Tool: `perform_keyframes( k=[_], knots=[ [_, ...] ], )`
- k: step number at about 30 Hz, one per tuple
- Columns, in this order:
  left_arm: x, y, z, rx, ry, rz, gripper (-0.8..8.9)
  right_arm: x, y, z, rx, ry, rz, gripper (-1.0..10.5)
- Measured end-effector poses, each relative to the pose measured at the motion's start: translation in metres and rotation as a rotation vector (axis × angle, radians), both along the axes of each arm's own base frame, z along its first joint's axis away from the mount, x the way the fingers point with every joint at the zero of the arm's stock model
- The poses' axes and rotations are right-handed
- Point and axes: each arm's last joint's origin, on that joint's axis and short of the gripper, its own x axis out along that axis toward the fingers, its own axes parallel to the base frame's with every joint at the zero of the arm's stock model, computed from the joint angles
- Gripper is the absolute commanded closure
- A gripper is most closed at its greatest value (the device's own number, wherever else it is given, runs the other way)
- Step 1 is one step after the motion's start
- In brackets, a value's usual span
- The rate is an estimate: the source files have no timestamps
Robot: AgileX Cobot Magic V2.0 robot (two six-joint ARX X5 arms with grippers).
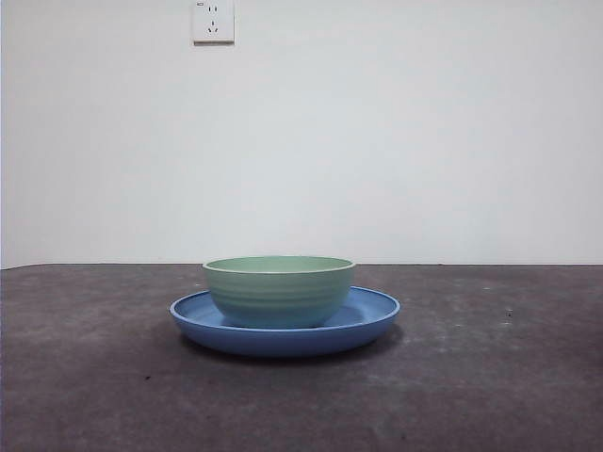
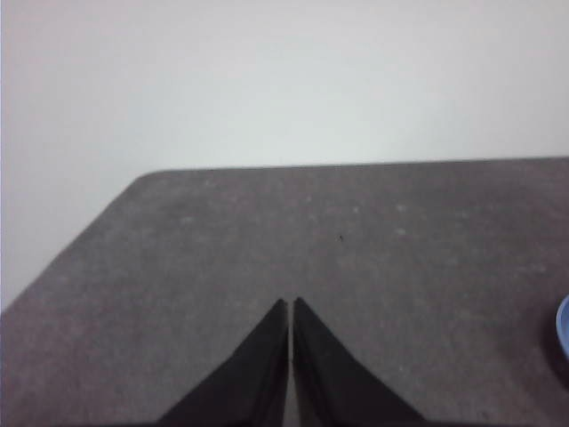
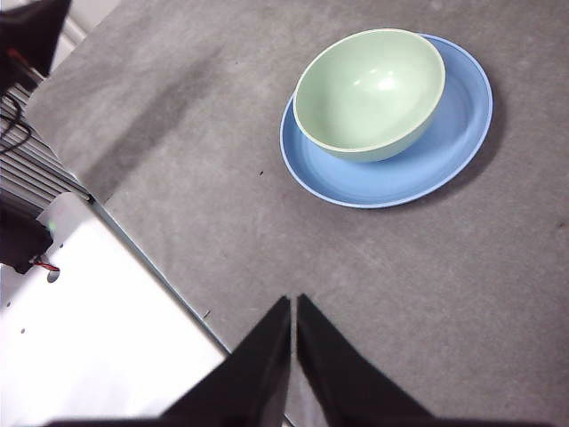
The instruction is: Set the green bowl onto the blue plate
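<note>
The green bowl (image 1: 279, 290) sits upright inside the blue plate (image 1: 372, 318), resting on the plate's shallow floor. In the front view the bowl stands a little to the left of the plate's middle, so more blue rim shows on the right than on the left. The right wrist view confirms this: the bowl (image 3: 370, 92) lies off-centre on the plate (image 3: 444, 151), close against one side of the rim, with a broad crescent of bare blue on the other side. The bowl is empty, and its pale interior catches a few small highlights.

Plate and bowl stand on a dark grey table (image 1: 490, 377). Behind it rises a plain white wall with a wall socket (image 1: 213, 21) high up.

Neither arm appears in the front view. The right gripper (image 3: 293, 302) hangs above the table, well apart from the plate, its two black jaws pressed together and holding nothing. The left gripper (image 2: 291, 304) is likewise over bare table well short of the table's far corner, its jaws closed together on nothing; only a sliver of the blue plate (image 2: 564, 326) shows at the edge of its view.
</note>
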Motion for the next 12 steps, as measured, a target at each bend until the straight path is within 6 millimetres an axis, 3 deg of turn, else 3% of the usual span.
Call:
perform_keyframes(
  k=[7,12],
  knots=[
    [0.001,0.000,-0.021,-0.004,0.037,0.000,8.05,0.000,0.000,0.000,0.000,0.000,0.000,9.4],
    [0.000,0.000,-0.026,-0.006,0.087,0.000,8.05,0.000,0.000,0.000,0.000,0.000,0.000,9.4]
  ],
)
